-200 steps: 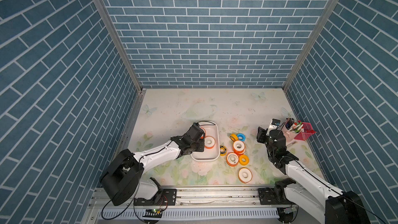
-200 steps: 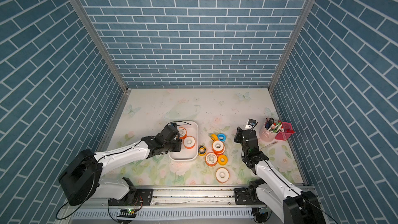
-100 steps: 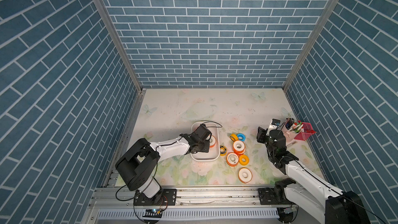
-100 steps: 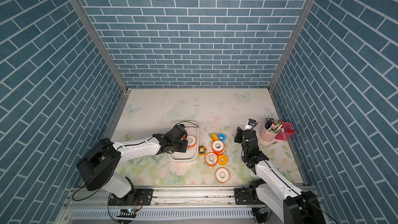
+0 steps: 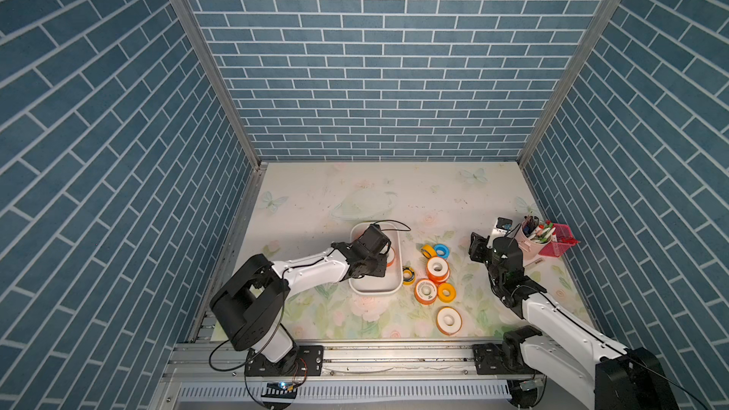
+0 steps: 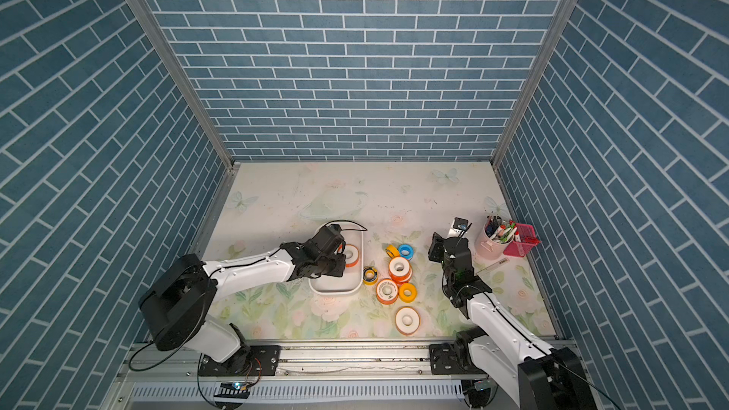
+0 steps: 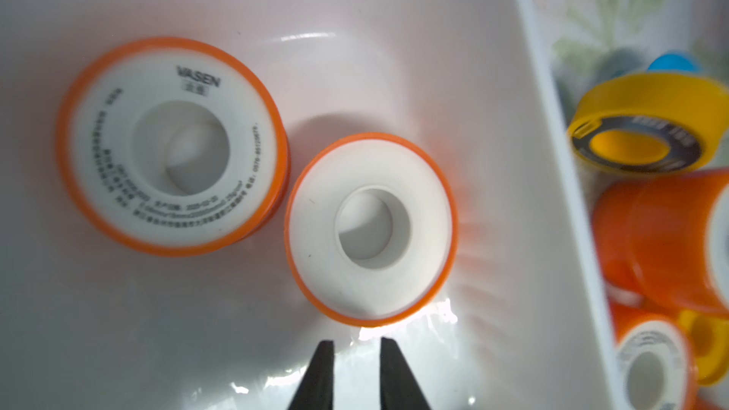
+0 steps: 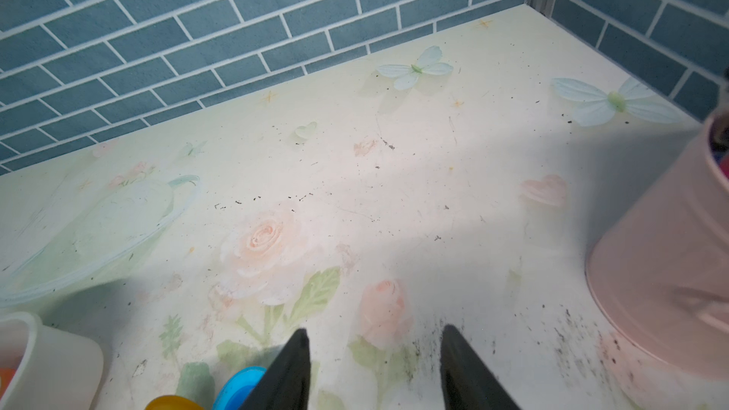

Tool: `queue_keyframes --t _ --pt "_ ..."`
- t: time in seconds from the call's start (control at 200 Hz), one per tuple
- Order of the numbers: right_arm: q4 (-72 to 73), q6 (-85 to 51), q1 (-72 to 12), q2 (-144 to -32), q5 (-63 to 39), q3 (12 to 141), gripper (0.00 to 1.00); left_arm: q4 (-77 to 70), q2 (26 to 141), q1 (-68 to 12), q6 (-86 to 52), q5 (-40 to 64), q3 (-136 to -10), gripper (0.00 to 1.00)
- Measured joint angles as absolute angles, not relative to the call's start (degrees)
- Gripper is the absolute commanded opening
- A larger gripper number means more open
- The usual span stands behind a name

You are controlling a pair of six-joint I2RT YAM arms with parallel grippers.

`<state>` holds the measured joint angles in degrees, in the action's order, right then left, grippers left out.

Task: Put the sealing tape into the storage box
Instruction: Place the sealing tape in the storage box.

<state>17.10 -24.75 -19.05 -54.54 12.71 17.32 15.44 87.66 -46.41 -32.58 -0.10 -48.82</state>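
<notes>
Two orange rolls of sealing tape lie flat inside the storage box: a printed roll and a plain-faced roll, just beside each other. The left fingers hang over the box floor with a narrow gap between them and nothing in it. At the box's three o'clock, at least seven rolls sit out on the desk. A yellow-black roll is nearest the box wall, then comes a mixed cluster of orange, yellow and blue. A lone orange roll lies toward five o'clock. The right fingers stand fairly wide and empty over bare desk near the pen cup. By my reckoning, most of the job remains.
</notes>
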Motion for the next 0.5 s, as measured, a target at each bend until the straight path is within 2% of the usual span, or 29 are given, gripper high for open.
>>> queue_keyframes --t 0.165,0.29,0.345,0.39,0.5 --pt "14.04 -23.97 -19.09 -58.17 9.15 21.69 0.71 20.21 79.7 -46.41 -31.97 -2.85 -51.07 0.69" --pt "7.29 -22.57 -20.45 -62.02 5.58 29.28 0.74 23.97 71.61 -46.37 -32.27 -5.8 -52.18 0.87" --pt "4.34 -22.09 -21.67 -63.59 4.4 32.64 0.78 25.5 67.81 -46.24 -32.08 -7.38 -52.27 0.91" --pt "2.66 -21.78 -22.9 -64.31 3.44 34.5 0.85 26.92 65.04 -46.02 -32.38 -8.6 -52.27 0.93" --pt "-2.28 -20.95 -27.59 -66.04 2.74 37.3 0.92 30.85 59.68 -44.97 -32.29 -12.12 -52.25 0.96"
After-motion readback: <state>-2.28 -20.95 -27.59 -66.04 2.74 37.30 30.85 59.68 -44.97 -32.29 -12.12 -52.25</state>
